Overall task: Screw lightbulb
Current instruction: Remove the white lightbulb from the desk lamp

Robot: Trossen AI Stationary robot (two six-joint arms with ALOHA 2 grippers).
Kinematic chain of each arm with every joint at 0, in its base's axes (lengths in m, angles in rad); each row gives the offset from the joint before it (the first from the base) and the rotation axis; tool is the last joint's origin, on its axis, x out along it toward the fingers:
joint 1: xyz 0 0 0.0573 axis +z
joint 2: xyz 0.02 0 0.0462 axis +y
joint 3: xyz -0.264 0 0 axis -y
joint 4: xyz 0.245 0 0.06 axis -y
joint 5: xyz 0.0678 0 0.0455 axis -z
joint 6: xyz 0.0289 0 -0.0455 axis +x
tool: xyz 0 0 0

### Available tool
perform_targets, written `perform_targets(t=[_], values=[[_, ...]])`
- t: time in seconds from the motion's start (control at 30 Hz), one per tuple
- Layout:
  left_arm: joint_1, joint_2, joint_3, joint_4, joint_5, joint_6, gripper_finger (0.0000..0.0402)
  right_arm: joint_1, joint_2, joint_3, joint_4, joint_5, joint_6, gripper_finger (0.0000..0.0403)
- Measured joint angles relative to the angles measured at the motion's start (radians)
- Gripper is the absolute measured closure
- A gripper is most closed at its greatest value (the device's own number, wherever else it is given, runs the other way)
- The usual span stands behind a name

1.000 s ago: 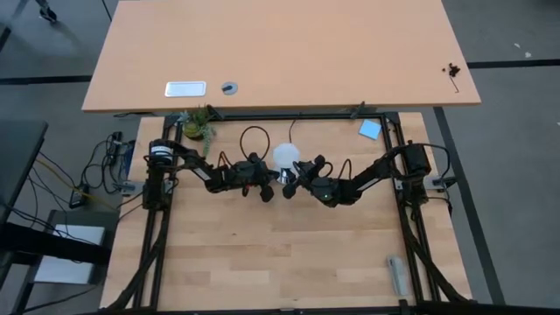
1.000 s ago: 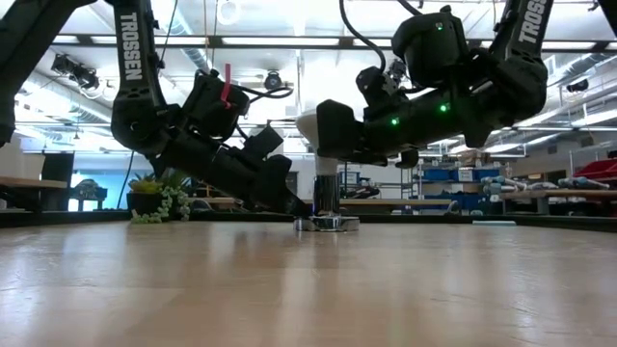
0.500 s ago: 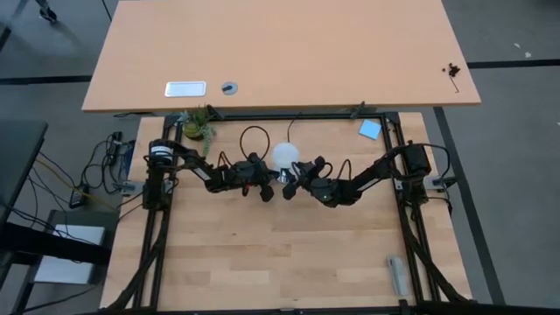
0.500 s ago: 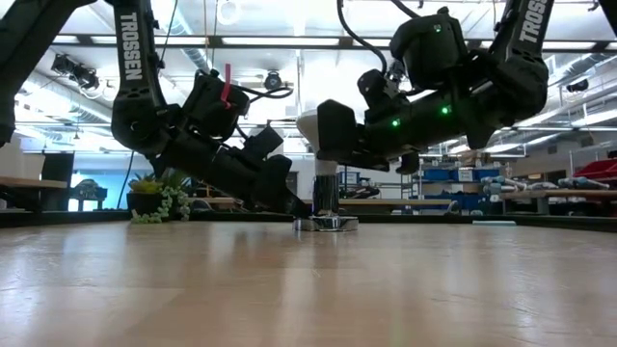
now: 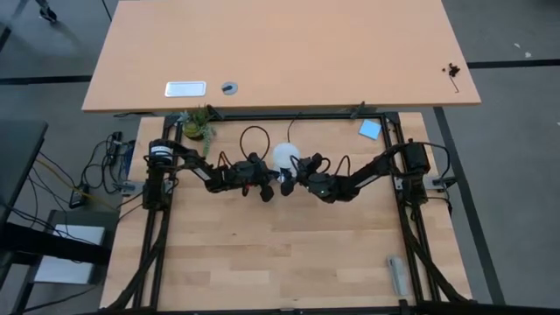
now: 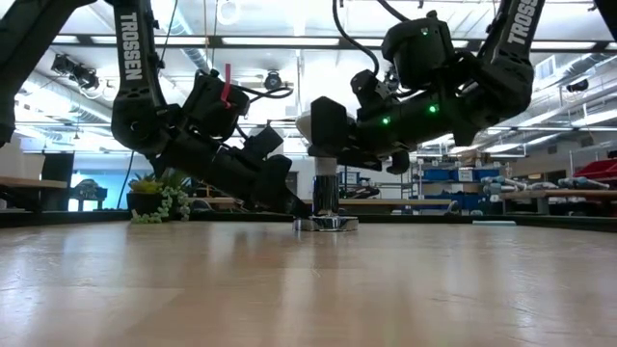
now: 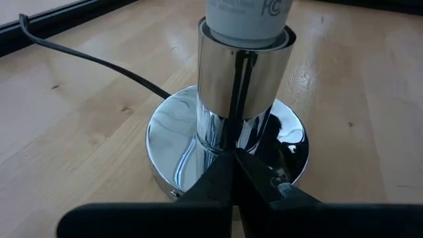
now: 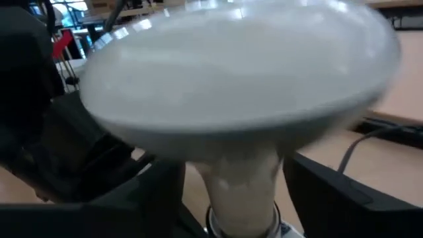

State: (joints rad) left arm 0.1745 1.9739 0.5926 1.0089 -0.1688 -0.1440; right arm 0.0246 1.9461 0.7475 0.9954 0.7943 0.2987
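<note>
Pale wood makes up the table seen from above, framed by a black rail. Both arms reach in to meet near the middle of its far half. The lightbulb shows as a white round spot between them. The left gripper lies low just beside it, and the right gripper sits at the globe from the other side. A black cord loops away toward the far rail. A small green plant stands at the far left corner, a blue square near the far right corner, and a grey tool lies at the near right edge. A larger desk stands beyond.

From table height, the bulb stands upright in a shiny socket on a round silver base. The left gripper slants down to the foot of the socket. The right gripper hangs level with the white globe, its dark fingers on either side.

The left wrist camera shows the chrome socket with the bulb's neck seated in it, the round base below, and the left fingers pressed together, closed against the socket's stem.

The right wrist camera is filled by the white globe, its neck running down into the socket. The right fingers stand spread apart on both sides of the neck, not clamping it.
</note>
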Motion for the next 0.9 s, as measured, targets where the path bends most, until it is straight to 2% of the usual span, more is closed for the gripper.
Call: perform_targets(t=[0.23,0.3,0.67,0.9], values=[[0.000,0.000,0.000,-0.003,0.001,0.000,0.0383,-0.001,-0.001,0.010,-0.020,0.003,-0.037,0.0227],[0.000,-0.001,0.000,-0.006,0.002,0.001,0.0383,0.000,-0.001,0.010,-0.030,0.005,-0.045,0.0241],[0.000,-0.003,-0.006,-0.022,0.012,0.035,0.0384,-0.001,-0.004,0.010,-0.063,-0.047,-0.125,0.0237],[0.002,-0.004,-0.008,-0.031,0.028,0.039,0.0398,-0.021,-0.024,-0.014,-0.066,-0.133,-0.185,0.0239]])
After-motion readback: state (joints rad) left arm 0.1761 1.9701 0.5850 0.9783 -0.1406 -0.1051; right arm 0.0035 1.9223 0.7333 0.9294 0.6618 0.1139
